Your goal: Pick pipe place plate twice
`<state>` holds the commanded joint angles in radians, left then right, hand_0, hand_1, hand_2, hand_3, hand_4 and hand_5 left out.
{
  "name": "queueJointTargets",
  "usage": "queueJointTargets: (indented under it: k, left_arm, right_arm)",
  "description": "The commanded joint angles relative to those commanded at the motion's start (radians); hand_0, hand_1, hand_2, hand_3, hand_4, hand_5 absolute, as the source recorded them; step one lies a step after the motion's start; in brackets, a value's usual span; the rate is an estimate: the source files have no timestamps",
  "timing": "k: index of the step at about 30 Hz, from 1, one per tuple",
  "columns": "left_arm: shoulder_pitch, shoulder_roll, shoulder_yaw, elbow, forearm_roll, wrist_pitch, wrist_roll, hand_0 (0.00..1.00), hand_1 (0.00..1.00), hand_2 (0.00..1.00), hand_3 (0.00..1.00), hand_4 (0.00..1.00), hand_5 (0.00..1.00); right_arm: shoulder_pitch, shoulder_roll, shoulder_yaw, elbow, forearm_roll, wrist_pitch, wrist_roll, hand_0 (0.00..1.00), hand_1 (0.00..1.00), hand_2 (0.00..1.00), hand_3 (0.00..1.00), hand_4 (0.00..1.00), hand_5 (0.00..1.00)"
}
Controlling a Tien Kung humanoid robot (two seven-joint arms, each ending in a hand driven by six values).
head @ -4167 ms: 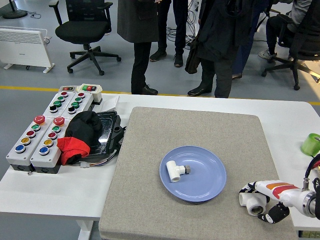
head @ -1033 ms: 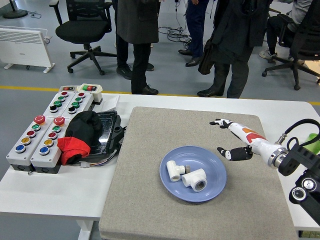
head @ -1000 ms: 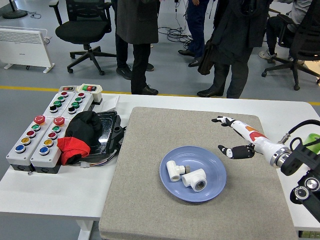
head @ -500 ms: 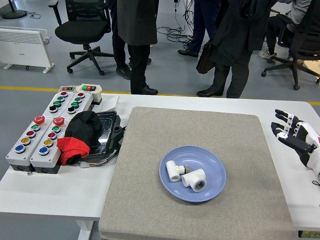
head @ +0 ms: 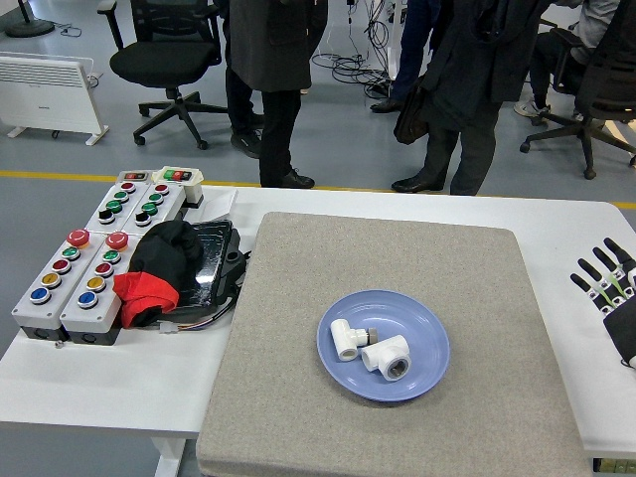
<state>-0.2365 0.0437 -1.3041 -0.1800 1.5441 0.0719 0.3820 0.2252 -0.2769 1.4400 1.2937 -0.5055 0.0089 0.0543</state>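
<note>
Pipes: two white fittings [head: 373, 350] touching each other on the blue plate [head: 429, 333], mid-mat.
Right hand [head: 618, 295]: at the tabletop's right edge, fingers [head: 597, 271] spread, empty, well apart from the pipes.

The white bench [head: 556, 224] carries a grey felt mat [head: 298, 397] across its middle, grey push-button boxes [head: 89, 263] at its left edge, and a black tray [head: 221, 260] beside them.
</note>
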Motion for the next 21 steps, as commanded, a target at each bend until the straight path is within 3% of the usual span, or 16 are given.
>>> queueJointTargets:
  k: [21]
  left_arm:
    - [-0.006,0.003,-0.004,0.000,0.006,0.001,0.004,0.722,0.747,0.701,0.648,0.401,0.998]
  right_arm:
    - [-0.061,0.058,0.014,-0.010,-0.066,-0.003,0.062,0.868,0.833,0.915,0.851,0.621,0.708]
